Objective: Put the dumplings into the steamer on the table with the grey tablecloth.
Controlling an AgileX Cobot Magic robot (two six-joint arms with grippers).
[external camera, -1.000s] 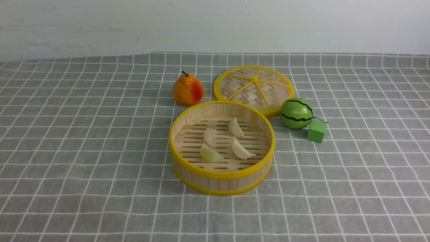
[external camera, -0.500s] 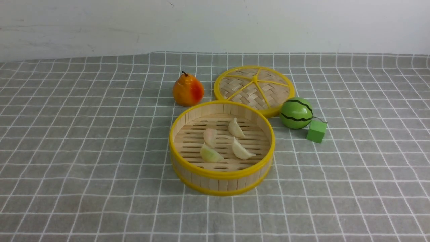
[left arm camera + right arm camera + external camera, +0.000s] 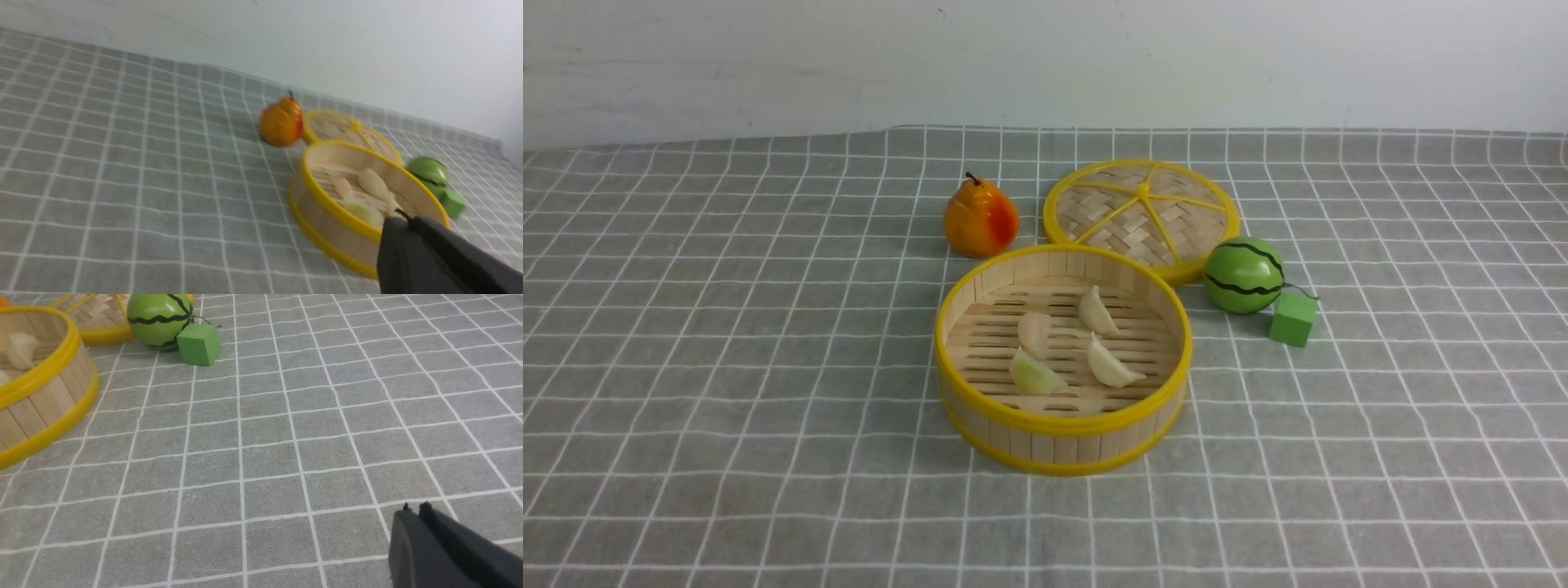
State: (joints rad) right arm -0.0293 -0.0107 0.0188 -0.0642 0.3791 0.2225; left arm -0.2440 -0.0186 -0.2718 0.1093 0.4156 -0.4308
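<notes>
Front view: we see four dumplings (image 3: 1066,343) inside the steamer (image 3: 1062,429); our left gripper (image 3: 402,218) and right gripper (image 3: 413,509) are both clenched, empty.

pear (image 3: 980,218) not nudged, nothing else altered

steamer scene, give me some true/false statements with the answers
1. All four dumplings lie inside the steamer. True.
2. The woven lid covers the steamer. False: it lies flat on the grey tablecloth behind the steamer.
3. The pear stands outside the steamer, on the cloth. True.
4. The left gripper holds a dumpling. False: it is shut on nothing.
5. The green cube sits inside the steamer. False: it rests on the cloth beside the toy watermelon.
6. The right gripper is shut and empty. True.
</notes>
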